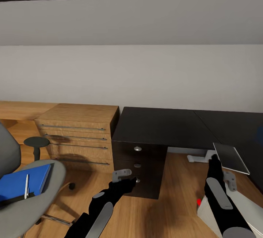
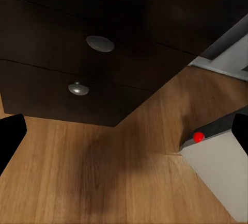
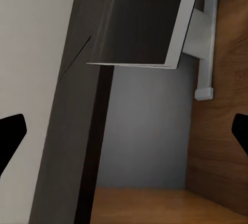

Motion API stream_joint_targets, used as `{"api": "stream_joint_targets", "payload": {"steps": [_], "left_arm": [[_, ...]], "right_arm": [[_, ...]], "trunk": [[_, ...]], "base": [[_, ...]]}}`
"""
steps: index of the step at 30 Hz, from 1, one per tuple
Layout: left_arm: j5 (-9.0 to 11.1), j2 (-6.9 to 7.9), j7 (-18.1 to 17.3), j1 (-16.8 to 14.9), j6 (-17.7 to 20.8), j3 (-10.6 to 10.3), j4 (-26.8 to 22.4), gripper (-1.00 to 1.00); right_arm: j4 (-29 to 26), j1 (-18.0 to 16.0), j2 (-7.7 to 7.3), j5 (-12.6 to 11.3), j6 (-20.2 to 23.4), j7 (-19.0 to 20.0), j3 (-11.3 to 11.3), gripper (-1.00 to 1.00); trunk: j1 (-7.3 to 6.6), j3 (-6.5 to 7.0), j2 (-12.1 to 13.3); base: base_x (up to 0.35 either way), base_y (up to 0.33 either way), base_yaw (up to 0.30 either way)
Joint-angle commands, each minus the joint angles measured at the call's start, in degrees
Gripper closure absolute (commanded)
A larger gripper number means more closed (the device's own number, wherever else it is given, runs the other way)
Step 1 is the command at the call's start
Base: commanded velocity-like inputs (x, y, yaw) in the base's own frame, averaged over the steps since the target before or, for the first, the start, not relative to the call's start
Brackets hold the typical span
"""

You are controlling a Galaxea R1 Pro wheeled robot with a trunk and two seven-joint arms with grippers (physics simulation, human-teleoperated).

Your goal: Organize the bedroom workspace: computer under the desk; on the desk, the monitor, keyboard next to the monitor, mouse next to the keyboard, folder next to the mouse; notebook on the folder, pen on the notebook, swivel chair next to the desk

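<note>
- Black-topped L-shaped desk (image 1: 160, 126) sits against the pale wall, top bare on this stretch, with its dark three-drawer unit (image 1: 140, 168) underneath at the left end and a white leg foot (image 1: 199, 156) on the wood floor (image 1: 171, 201) further right.
- Left of it there's a low light-wood cabinet with long metal handles (image 1: 78, 135), touching or just beside the desk.
- Grey upholstered swivel chair (image 1: 22, 179) is near left, well apart from the desk. A flat blue folder or notebook (image 1: 22, 181) lies on its seat, can't tell which, with the thin white pen (image 1: 26, 187) resting on top.
- Left gripper (image 1: 128, 181) hangs just in front of the drawer unit; in its wrist view the black fingertips (image 2: 10, 136) stand wide apart with nothing between them.
- Right gripper (image 1: 215, 159) is up by the desk's near edge, next to a thin dark flat panel with a light rim (image 1: 231, 157) tilted there. Fingers (image 3: 10, 133) spread wide too; doesn't look like it's gripping the panel.
- Light grey boxy computer tower (image 1: 233, 212) with a small red dot (image 1: 199, 202) stands on the floor near right, out in front of the desk.
</note>
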Motion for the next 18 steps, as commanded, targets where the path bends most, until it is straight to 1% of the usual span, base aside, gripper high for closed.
{"api": "stream_joint_targets", "payload": {"steps": [1,3,4,6,9,10,17,18], "left_arm": [[0.60,0.01,0.55,-0.05,0.09,-0.11,-0.08,-1.00],[0.60,0.01,0.55,-0.06,0.09,-0.13,-0.07,-1.00],[0.60,0.01,0.55,-0.05,0.10,-0.16,-0.07,-1.00],[0.60,0.01,0.55,-0.04,0.10,-0.16,-0.07,-1.00],[0.60,0.01,0.55,-0.05,0.10,-0.17,-0.07,-1.00],[0.56,0.01,0.50,-0.05,0.08,-0.17,0.18,-1.00],[0.52,0.01,0.50,-0.05,0.09,-0.19,0.55,-1.00],[0.52,0.01,0.49,-0.06,0.09,-0.20,0.58,-1.00]], "right_arm": [[-0.06,-0.03,-0.21,-0.36,-0.26,-0.11,0.08,-1.00],[-0.06,-0.03,-0.35,-0.36,-0.26,-0.11,0.08,-1.00],[-0.06,-0.03,-0.80,-0.35,-0.26,-0.11,0.02,-1.00],[-0.06,-0.03,-1.06,-0.35,-0.26,-0.11,0.01,-1.00],[-0.06,-0.03,-1.22,-0.35,-0.24,-0.11,-0.11,-1.00],[-0.06,-0.03,-1.39,-0.35,0.00,-0.16,-1.44,-1.00],[-0.03,-0.03,-1.57,-0.31,2.75,-0.07,-3.88,-1.00],[0.01,-0.03,-1.89,-0.31,3.15,-0.07,-4.39,-1.00]], "trunk": [[-0.01,-0.06,-0.03],[-0.01,-0.06,-0.03],[-0.01,-0.06,-0.03],[-0.01,-0.06,-0.03],[-0.01,-0.06,-0.03],[-0.01,-0.06,-0.03],[-0.01,-0.06,-0.03],[-0.01,-0.06,-0.03]], "base": [[0.000,0.000,0.000],[0.000,0.000,0.000],[0.000,0.000,0.000],[0.000,0.000,0.000],[0.000,0.000,0.000],[0.000,0.000,0.000],[0.000,0.000,0.000],[0.000,0.000,0.000]]}}
